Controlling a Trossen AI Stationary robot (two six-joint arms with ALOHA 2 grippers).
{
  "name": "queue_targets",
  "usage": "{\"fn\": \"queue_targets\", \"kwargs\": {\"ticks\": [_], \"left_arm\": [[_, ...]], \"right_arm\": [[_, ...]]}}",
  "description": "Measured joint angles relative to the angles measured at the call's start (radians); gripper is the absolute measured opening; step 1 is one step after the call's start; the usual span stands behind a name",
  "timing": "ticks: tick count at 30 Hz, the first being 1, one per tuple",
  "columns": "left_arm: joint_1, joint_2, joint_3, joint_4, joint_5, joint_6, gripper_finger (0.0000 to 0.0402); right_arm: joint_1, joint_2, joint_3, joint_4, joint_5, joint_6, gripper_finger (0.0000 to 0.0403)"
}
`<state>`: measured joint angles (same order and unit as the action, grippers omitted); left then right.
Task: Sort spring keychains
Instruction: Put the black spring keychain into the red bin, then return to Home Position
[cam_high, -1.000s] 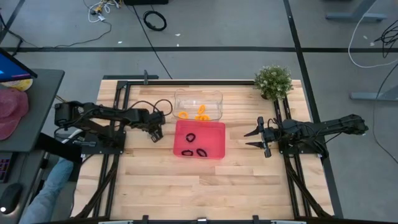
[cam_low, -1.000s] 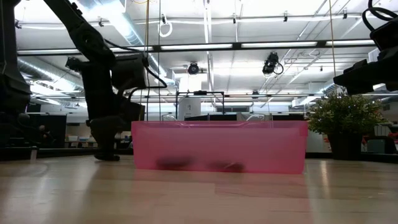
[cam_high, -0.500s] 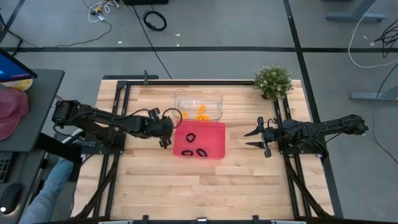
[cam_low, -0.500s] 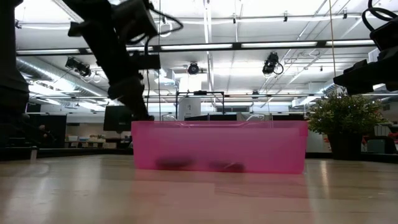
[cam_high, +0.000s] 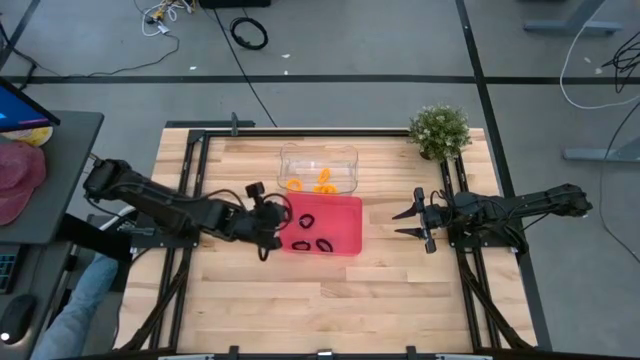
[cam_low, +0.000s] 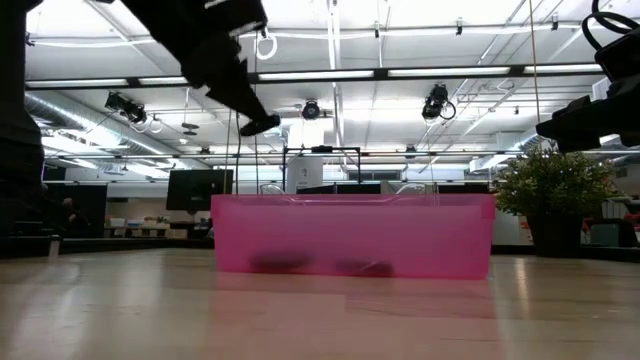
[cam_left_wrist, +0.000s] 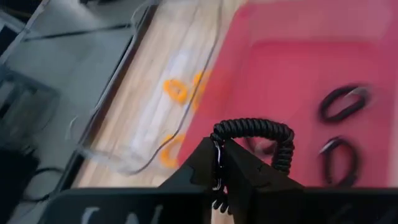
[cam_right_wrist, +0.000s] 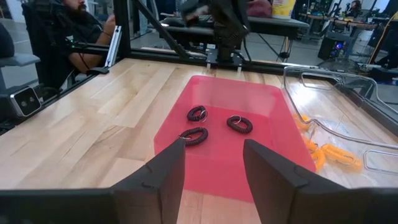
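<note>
The pink tray (cam_high: 345, 212) holds three black spring keychains (cam_high: 306, 220), also seen in the right wrist view (cam_right_wrist: 197, 113). Behind it, the clear tray (cam_high: 318, 160) holds several orange keychains (cam_high: 324, 181). My left gripper (cam_high: 272, 232) hovers above the pink tray's left edge, higher than its rim (cam_low: 262, 123), and is shut on another black spring keychain (cam_left_wrist: 252, 129). My right gripper (cam_high: 412, 222) waits open to the right of the pink tray, its fingers (cam_right_wrist: 213, 155) pointing at it. My left gripper pinches the black spring keychain between its two fingertips (cam_left_wrist: 205, 163), on one side of the coiled loop (cam_left_wrist: 216, 142). It comes slanting down from the table's left. The rest of the loop (cam_left_wrist: 280, 140) sticks out beyond the fingers, lifted clear over the pink tray.
A potted plant (cam_high: 439, 130) stands at the table's far right corner. A black metal frame (cam_high: 190, 150) runs along the table's sides. A seated person (cam_right_wrist: 81, 31) is beyond the table's left side. Bare wood lies in front of the pink tray (cam_high: 330, 300).
My left gripper has risen from table height to above the pink tray's rim. It has moved toward the table's right and a little toward the near edge, from the bare wood beside the tray to its left edge. My right arm has kept still.
</note>
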<state>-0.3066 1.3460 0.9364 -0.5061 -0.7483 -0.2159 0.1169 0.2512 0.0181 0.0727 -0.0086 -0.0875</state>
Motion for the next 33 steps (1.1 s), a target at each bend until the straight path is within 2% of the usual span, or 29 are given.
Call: {"fn": "queue_targets", "kwargs": {"ticks": [5,9,26,33], "left_arm": [[-0.04,0.0,0.006,0.132,0.038,0.01,0.0064],[-0.056,0.002,0.006,0.217,0.079,0.09,0.0077],[0.006,0.003,0.006,0.218,0.09,0.123,0.0069],[0.019,0.003,0.006,0.22,0.091,0.058,0.0069]], "right_arm": [[0.0,0.0,0.0,0.0,0.0,0.0,0.0166],[0.0,0.0,0.0,0.0,0.0,0.0,0.0166],[0.0,0.0,0.0,0.0,0.0,0.0,0.0166],[0.0,0.0,0.0,0.0,0.0,0.0,0.0166]]}}
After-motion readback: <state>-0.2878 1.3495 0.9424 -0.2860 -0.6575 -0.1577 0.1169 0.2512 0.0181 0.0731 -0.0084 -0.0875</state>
